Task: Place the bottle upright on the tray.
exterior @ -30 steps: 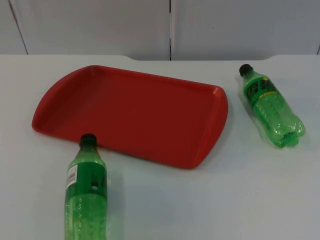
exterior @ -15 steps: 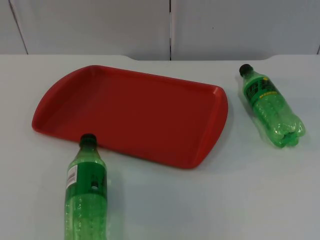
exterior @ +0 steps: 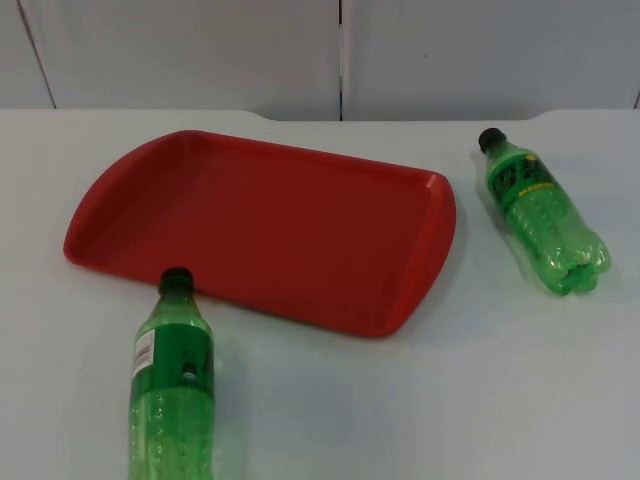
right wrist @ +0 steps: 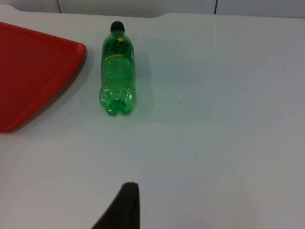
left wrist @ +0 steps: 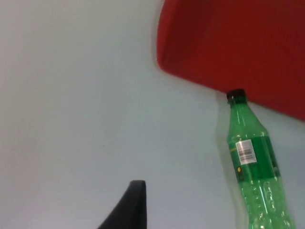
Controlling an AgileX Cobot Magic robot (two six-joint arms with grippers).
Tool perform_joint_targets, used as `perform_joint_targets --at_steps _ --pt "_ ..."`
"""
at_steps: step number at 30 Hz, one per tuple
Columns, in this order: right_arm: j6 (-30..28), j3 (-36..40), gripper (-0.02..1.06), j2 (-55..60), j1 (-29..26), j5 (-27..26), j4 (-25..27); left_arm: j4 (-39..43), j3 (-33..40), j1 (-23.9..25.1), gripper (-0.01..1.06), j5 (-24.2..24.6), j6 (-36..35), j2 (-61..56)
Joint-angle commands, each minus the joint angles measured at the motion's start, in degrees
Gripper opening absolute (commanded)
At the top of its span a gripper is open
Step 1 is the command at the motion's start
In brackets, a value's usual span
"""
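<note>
A green bottle (exterior: 172, 385) with a black cap and white label lies on its side, cap touching the red tray (exterior: 270, 225); it is well apart from the left gripper (left wrist: 129, 205). A second green bottle (exterior: 541, 212) lies on the white table (exterior: 400, 400) beyond the right gripper (right wrist: 123, 205). Whether either claw is apart or together cannot be told.

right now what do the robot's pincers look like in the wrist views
Little of either can be made out. The left pincer's fingertip is a matte black, tapering blade with a blunt rounded end, no markings. The right pincer's fingertip looks the same: plain black, narrow, rounded at the end.
</note>
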Motion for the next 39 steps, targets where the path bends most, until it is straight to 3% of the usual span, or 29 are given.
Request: perform_joint_targets --at_steps 1,8,20,25,30,39 --pt "0.25 0.11 1.04 -0.19 -0.47 -0.28 -0.31 -0.64 -0.41 0.24 1.05 0.25 0.6 1.93" --pt "0.25 0.11 1.04 -0.19 -0.47 -0.28 -0.31 -0.59 -0.41 0.24 1.05 0.83 0.6 10.02" --pt "0.25 0.11 1.04 -0.19 -0.47 -0.28 -0.31 -5.34 -0.41 -0.03 1.05 1.1 0.0 14.16" --pt "0.25 0.11 1.04 -0.19 -0.47 -0.28 -0.31 -5.37 -0.41 -3.97 1.05 0.87 -1.34 15.42" --pt "0.25 0.11 1.04 -0.19 -0.47 -0.28 -0.31 2.07 -0.41 -12.76 1.05 -1.22 -9.72 19.24" --pt "0.25 0.11 1.04 -0.19 -0.47 -0.28 -0.31 5.67 -0.41 -21.19 1.05 -7.13 -18.55 25.83"
